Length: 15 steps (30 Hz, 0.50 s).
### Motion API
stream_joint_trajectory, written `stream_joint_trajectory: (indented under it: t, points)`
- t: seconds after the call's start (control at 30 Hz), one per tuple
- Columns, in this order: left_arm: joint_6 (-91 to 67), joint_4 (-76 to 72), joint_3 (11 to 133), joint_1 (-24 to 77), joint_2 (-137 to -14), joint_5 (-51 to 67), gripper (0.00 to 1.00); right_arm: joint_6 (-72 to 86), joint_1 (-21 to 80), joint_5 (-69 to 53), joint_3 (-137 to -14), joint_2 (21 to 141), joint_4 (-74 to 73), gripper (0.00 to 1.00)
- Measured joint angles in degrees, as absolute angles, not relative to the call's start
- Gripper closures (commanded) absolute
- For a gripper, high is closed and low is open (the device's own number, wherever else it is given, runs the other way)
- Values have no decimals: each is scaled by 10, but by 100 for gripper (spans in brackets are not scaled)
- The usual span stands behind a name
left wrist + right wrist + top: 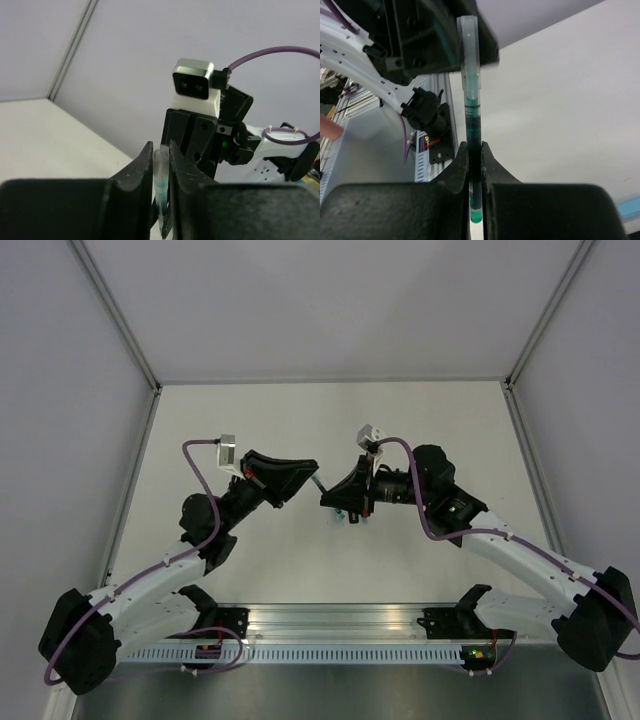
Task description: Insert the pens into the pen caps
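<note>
While right gripper (474, 148) clamps the green pen (473, 122), left gripper (160, 150) pinches its cap (161, 170)

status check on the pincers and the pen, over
Left pincer shut on clear cap. Right pincer shut on green pen. Cap over pen's end, depth unclear. No obstruction visible.

Lit softly and evenly from overhead in the top view, with no hard glare on the white table (300, 430) and only faint, diffuse shadows beneath both arms. Greyer toward the enclosure walls (60, 390). Left wrist view: left gripper (160, 150) blurred and near-black, hazy translucent pen cap (161, 172) pinched in it, sharper on the camera housing (194, 82) beyond. Right wrist view: dark green pen (472, 112) fairly crisp, right gripper (473, 147) clamping it soft-edged, background smeared, table washed out.
</note>
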State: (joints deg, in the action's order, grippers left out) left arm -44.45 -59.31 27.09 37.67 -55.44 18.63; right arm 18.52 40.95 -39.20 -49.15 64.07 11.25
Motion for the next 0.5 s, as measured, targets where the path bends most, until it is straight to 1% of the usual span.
stream_joint_trajectory:
  t: [0.07,0.13,0.2,0.37,0.47,0.5]
  points:
    - [-440,-522,276,381,-531,199,58,189,409,-379,-469,629,141,100]
    - [-434,-452,279,399,-516,211,49,190,402,-352,-447,603,172,100]
    - [-428,-389,294,405,-517,212,30,193,396,-325,-410,558,192,100]
    - [-409,-294,349,405,-531,203,16,218,396,-260,-317,470,161,100]
    - [-388,-259,369,405,-528,186,9,236,396,-183,-283,443,97,100]
    - [-380,-248,372,405,-528,179,8,243,396,-146,-280,441,65,100]
